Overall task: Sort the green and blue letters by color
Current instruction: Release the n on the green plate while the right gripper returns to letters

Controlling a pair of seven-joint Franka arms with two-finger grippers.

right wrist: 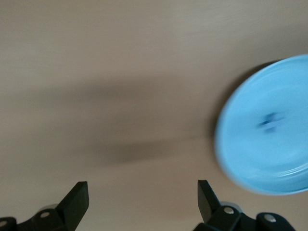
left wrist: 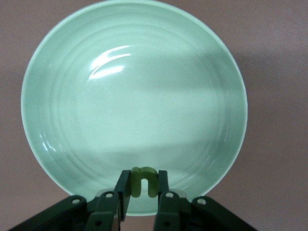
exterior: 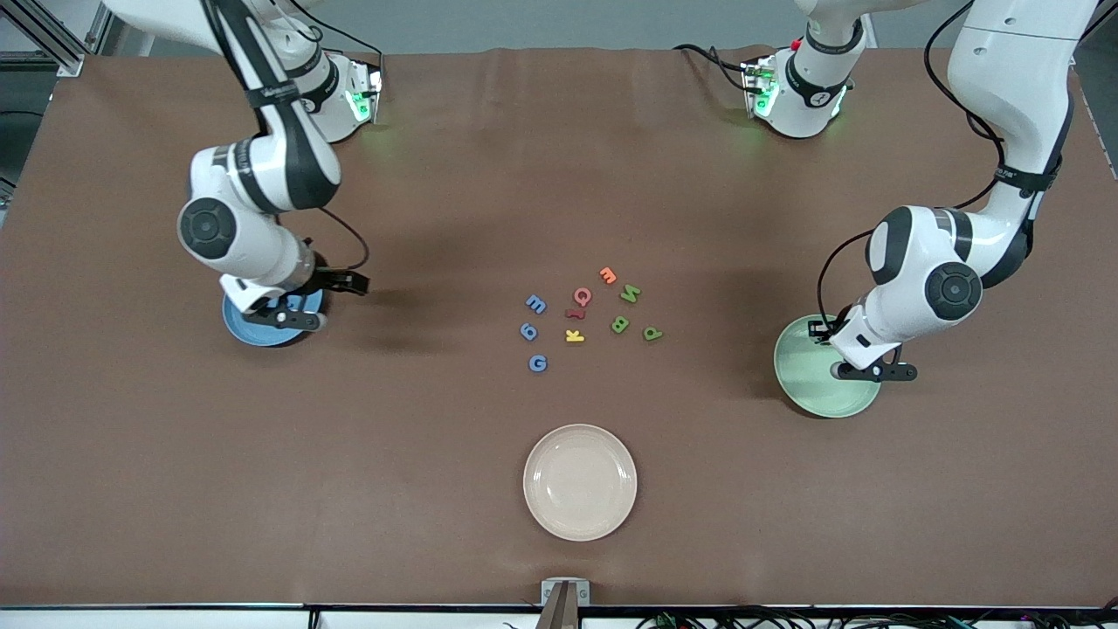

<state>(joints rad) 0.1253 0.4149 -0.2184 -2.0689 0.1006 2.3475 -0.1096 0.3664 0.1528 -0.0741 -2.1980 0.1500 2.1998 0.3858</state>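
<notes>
Over the green plate (left wrist: 57, 72), left claw (left wrist: 143, 190) grips green U (left wrist: 143, 180); right claw (right wrist: 143, 197) released.

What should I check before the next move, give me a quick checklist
1. Left gripper shut on the green U: ok.
2. Green U over the green plate: ok.
3. Right gripper open, holding nothing: ok.
4. Blue piece in the blue plate: ok; which letter, cannot tell.
5. Blue E, 9 and G sorted: not ok, on the table.
6. Green N, B and P sorted: not ok.
</notes>
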